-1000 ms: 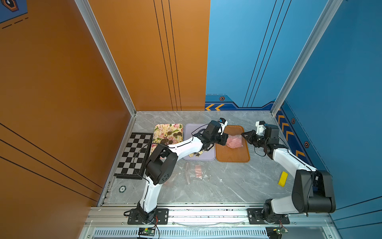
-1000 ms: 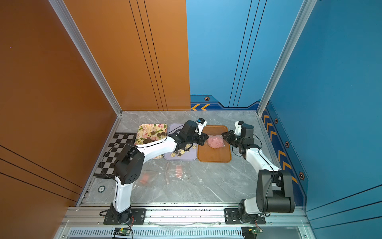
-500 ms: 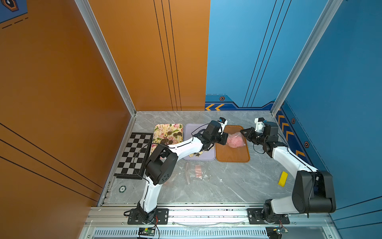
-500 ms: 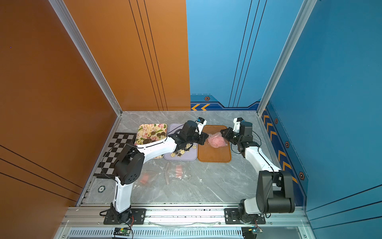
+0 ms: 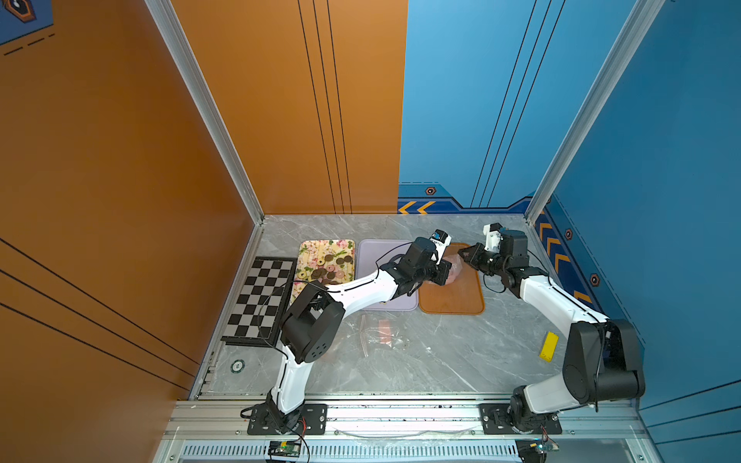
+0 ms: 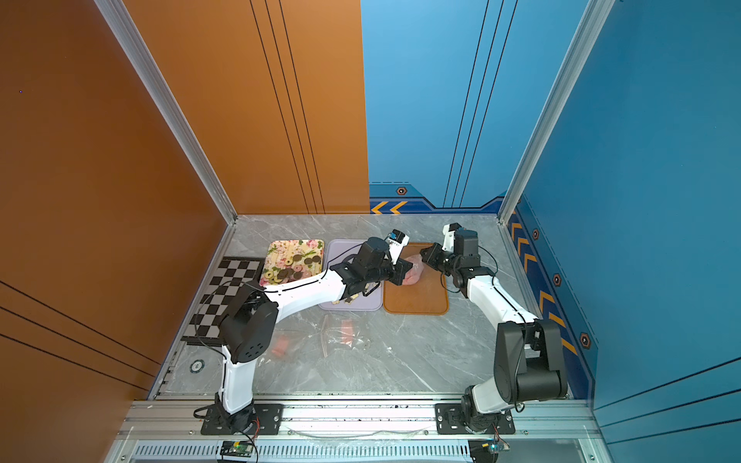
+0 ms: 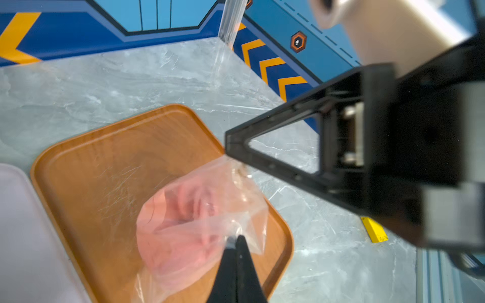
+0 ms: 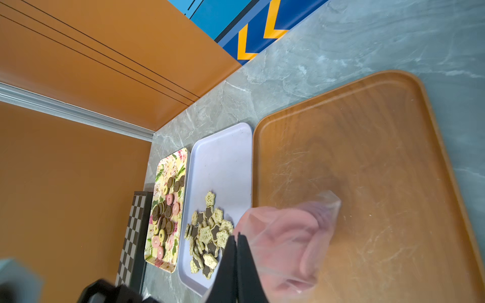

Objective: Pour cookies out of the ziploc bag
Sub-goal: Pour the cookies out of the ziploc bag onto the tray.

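Observation:
The clear ziploc bag hangs over the brown tray, and pink cookies are bunched in its lower part. My left gripper is shut on one edge of the bag. My right gripper is shut on the opposite corner, and the bag sags beyond it. In both top views the bag stretches between the left gripper and the right gripper. Whether the bag's mouth is open I cannot tell.
A purple tray holds star-shaped cookies. Beside it a floral tray holds round cookies. A chessboard lies at the far left. Empty plastic bags lie near the front, and a yellow block lies by the right arm.
My right gripper has shifted a little toward the back and left, taking its corner of the bag with it. The left arm has also moved a little, up and to the right.

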`<state>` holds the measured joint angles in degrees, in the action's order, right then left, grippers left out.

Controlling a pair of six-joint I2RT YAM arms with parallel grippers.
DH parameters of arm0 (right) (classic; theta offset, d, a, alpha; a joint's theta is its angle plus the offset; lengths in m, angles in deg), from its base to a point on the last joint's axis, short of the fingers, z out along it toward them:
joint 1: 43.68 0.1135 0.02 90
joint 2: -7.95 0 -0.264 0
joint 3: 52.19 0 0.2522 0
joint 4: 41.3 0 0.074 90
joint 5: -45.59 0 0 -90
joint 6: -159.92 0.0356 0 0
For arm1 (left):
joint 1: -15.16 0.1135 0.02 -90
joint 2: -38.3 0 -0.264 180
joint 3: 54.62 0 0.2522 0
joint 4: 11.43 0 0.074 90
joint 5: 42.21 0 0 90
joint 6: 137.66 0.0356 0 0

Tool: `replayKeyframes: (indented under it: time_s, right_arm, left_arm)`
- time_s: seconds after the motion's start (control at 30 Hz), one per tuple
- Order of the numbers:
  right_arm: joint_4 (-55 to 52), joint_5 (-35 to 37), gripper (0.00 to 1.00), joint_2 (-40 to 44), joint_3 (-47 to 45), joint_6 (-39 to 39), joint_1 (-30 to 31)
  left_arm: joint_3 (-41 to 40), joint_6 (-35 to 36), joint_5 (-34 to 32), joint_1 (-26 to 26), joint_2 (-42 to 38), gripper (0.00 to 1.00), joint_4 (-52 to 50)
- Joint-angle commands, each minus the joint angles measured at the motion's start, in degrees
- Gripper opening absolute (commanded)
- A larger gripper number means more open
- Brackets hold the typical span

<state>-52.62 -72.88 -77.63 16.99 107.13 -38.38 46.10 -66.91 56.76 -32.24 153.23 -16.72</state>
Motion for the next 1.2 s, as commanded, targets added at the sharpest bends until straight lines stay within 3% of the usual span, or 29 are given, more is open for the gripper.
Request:
replayKeyframes:
  time_s: [0.0, 0.13, 0.2, 0.27, 0.33, 0.43, 0.57, 0.67, 0.83, 0.93, 1.0, 1.1, 1.17]
  right_arm:
    - [-1.51, 2.29, 0.00, 2.67, 0.49, -2.12, 1.45]
    - [0.32, -0.81, 0.00, 1.03, -0.37, -0.66, 0.30]
    - [1.98, 3.00, 0.00, 3.01, -2.28, -1.30, 1.08]
    - [0.05, 4.40, 0.00, 1.57, -1.31, -2.74, 0.47]
    - [0.93, 0.22, 0.00, 1.67, -1.02, -1.14, 0.20]
    - [0.44, 7.06, 0.00, 6.10, -2.33, -3.97, 2.66]
    - [3.62, 4.10, 0.00, 6.66, -4.26, 0.08, 1.62]
    - [2.77, 9.38, 0.00, 9.70, -6.75, -0.60, 2.87]
    - [7.75, 8.47, 0.00, 7.03, -10.48, 3.03, 2.59]
    - [7.50, 11.42, 0.00, 12.27, -11.30, 1.38, 4.80]
    - [7.12, 14.71, 0.00, 14.18, -12.03, -0.23, 5.13]
    - [7.94, 12.85, 0.00, 11.25, -12.10, 0.72, 4.72]
    - [6.37, 9.86, 0.00, 9.84, -10.35, 0.95, 4.91]
  left_arm:
    - [0.35, -2.24, -2.07, 2.48, 0.55, 0.00, 1.15]
    - [-2.18, -1.96, -0.61, 1.80, 0.62, 0.00, 4.68]
    - [-3.28, -1.01, -2.01, 0.95, -0.28, 0.00, 6.00]
    - [-1.30, -1.71, -3.42, 2.00, 1.76, 0.00, 2.54]
    - [0.06, -1.96, -1.38, 2.47, 2.88, 0.00, -0.10]
    - [-6.47, -0.29, -3.94, 0.46, -0.69, 0.00, 8.54]
    - [-2.78, 0.45, -4.53, 1.35, 2.22, 0.00, 2.67]
    - [-10.07, 0.29, -2.68, 0.07, -2.42, 0.00, 15.33]
    - [-4.86, 1.32, -6.36, 0.99, 1.73, 0.00, 7.38]
    - [-11.03, 0.01, -3.95, -0.65, -0.09, 0.00, 20.69]
    - [-10.95, 0.59, -4.37, -1.40, -0.98, 0.00, 21.92]
    - [-10.29, 2.26, -8.10, -1.44, 0.03, 0.00, 19.72]
    - [-10.13, 1.40, -7.04, -1.10, 1.07, 0.00, 18.60]
